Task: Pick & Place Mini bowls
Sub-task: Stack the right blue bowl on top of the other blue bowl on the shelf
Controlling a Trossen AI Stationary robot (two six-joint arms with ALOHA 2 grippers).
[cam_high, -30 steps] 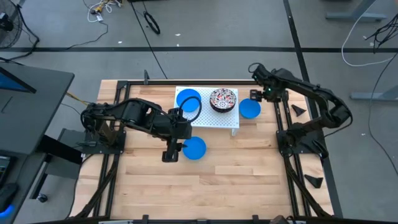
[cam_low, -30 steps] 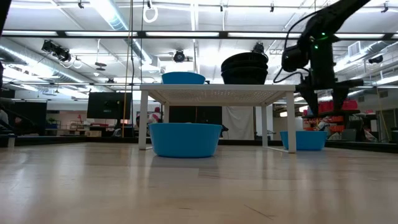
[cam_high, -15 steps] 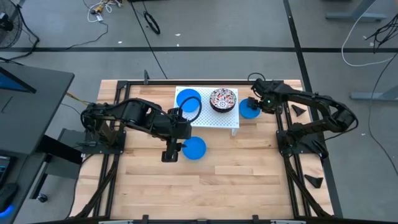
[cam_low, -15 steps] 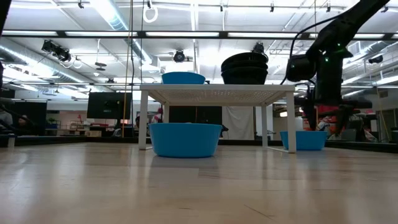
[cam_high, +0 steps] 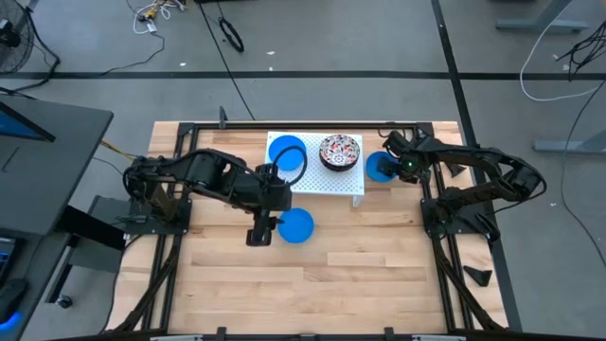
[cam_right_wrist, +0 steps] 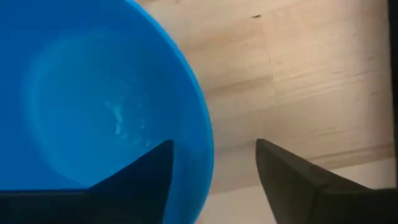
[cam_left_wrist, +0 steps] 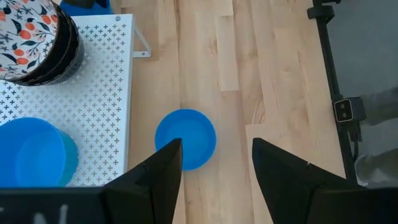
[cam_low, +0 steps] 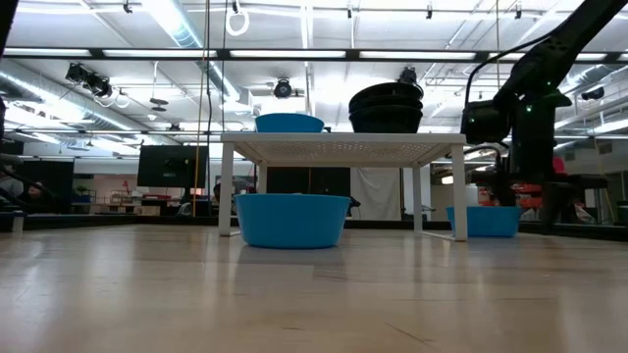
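Here, glossy plain blue mini bowl (cam_right_wrist: 93,99), round rim

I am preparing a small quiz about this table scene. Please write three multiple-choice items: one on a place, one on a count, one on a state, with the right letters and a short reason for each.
1. Where is the patterned bowl stack?
A. on the white rack
B. on the bare wood
C. in the left hand

2. How many blue bowls show in the high view?
A. one
B. three
C. five

3. How does the right hand stand at the blue bowl beside the rack?
A. far above it, shut
B. open, one finger inside the rim and one outside
C. lifting it off the table

Key:
1 A, it sits on the perforated top next to the blue bowl on the rack.
2 B, adding the blue bowl in front of the rack, below the open left hand.
3 B, the right wrist view shows the rim between the fingers.
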